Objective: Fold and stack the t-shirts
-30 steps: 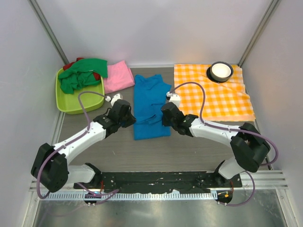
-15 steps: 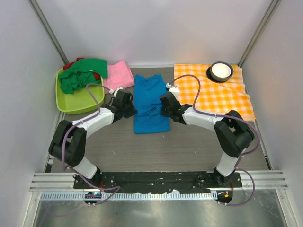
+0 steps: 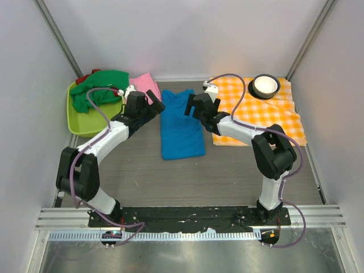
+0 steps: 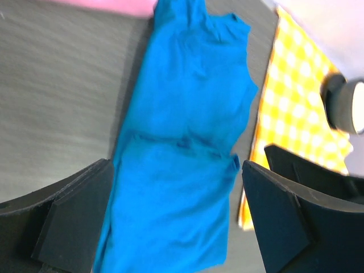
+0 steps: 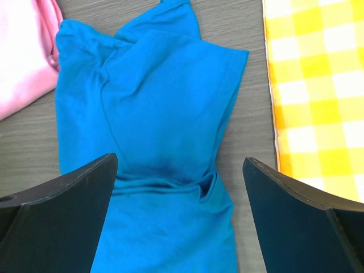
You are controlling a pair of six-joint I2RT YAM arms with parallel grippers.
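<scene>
While holding left gripper (image 4: 176,170) and right gripper (image 5: 179,162) spread, empty, above the blue t-shirt (image 3: 181,128), pinch both shoulders evenly. Fold squarely toward the hem.

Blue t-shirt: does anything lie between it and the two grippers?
Nothing visible does. The left gripper and the right gripper are both open over the far end of the blue t-shirt, and each wrist view shows its cloth uncovered. The pink t-shirt and the checked cloth lie beside it, not over it.
</scene>
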